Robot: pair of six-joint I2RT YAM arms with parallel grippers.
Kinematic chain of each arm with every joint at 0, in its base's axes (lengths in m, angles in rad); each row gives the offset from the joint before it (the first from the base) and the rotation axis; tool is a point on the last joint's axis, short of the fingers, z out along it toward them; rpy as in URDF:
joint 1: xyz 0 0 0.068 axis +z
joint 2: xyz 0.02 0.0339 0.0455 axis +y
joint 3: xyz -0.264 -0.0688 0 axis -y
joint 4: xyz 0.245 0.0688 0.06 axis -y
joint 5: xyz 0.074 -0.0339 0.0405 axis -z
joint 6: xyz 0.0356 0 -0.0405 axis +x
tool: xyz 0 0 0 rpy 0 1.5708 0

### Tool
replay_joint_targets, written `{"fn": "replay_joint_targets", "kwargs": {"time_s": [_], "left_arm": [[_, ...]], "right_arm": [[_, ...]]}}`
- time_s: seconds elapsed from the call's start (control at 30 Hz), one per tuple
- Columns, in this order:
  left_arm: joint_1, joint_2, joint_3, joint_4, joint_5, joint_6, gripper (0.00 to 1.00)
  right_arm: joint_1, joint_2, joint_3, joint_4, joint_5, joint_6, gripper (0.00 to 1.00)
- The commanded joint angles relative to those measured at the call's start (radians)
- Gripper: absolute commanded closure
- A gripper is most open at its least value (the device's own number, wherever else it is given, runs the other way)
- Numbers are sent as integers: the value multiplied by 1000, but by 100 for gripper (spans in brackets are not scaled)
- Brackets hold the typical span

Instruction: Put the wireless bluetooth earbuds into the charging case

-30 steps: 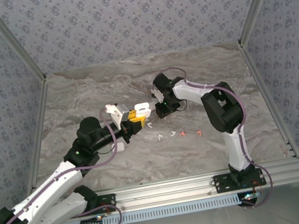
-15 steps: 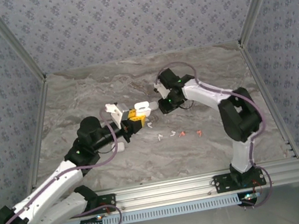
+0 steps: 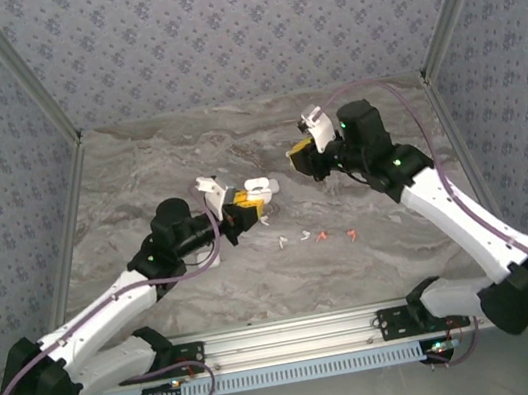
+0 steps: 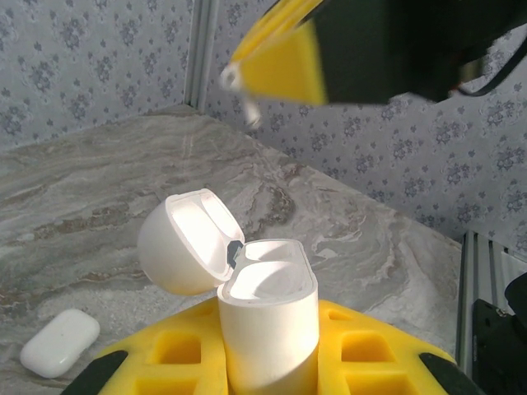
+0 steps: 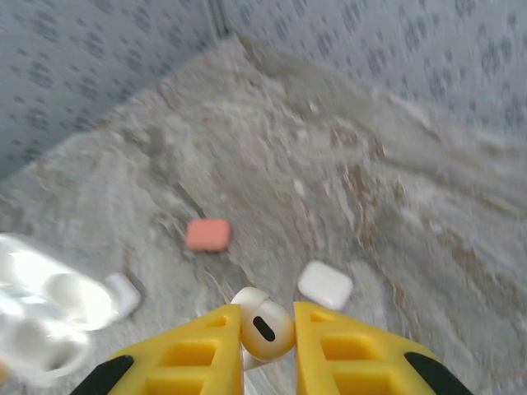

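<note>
- white plastic: one earbud (image 5: pixel 265 331) sits pinched between the yellow fingers of the right gripper (image 5: pixel 263 317), its rounded head facing the wrist camera.
- so that gripper is clamped on it?
- yes, both fingers press its sides. in the left wrist view the same earbud (image 4: pixel 237 81) pokes out at the tip of the right gripper, its stem pointing down.
- and the charging case?
- the charging case (image 4: pixel 268 317) stands upright between the fingers of the left gripper (image 4: pixel 268 362), which is closed against its body. its lid (image 4: pixel 183 240) is swung back to the left and the two wells face up.
- how do the two grippers stand to each other?
- from above, the right gripper (image 3: pixel 300 159) is off to the right of the left gripper (image 3: pixel 241 211) and apart from it; the earbud is not touching the case (image 3: pixel 255 191).
- anything else near them?
- loose earbuds (image 3: pixel 304 236), white and orange-red, lie in a row on the table (image 3: pixel 157 165), nearer the arm bases than either gripper. beyond the right gripper's fingertips lie a closed white case (image 5: pixel 325 284) and, further off, an orange-red case (image 5: pixel 207 234), both blurred.
</note>
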Motion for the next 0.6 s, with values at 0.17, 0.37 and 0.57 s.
{"fn": "replay_joint_targets", "kwargs": {"time_s": [0.17, 0.37, 0.57], "left_arm": [[-4, 30, 79, 91, 111, -45, 100], [-4, 32, 85, 104, 138, -48, 100], [-5, 30, 85, 105, 149, -51, 100]], "right_arm": [[59, -118, -109, 183, -144, -89, 79], [98, -132, -142, 216, -147, -123, 78], [114, -122, -150, 212, -146, -136, 78]]}}
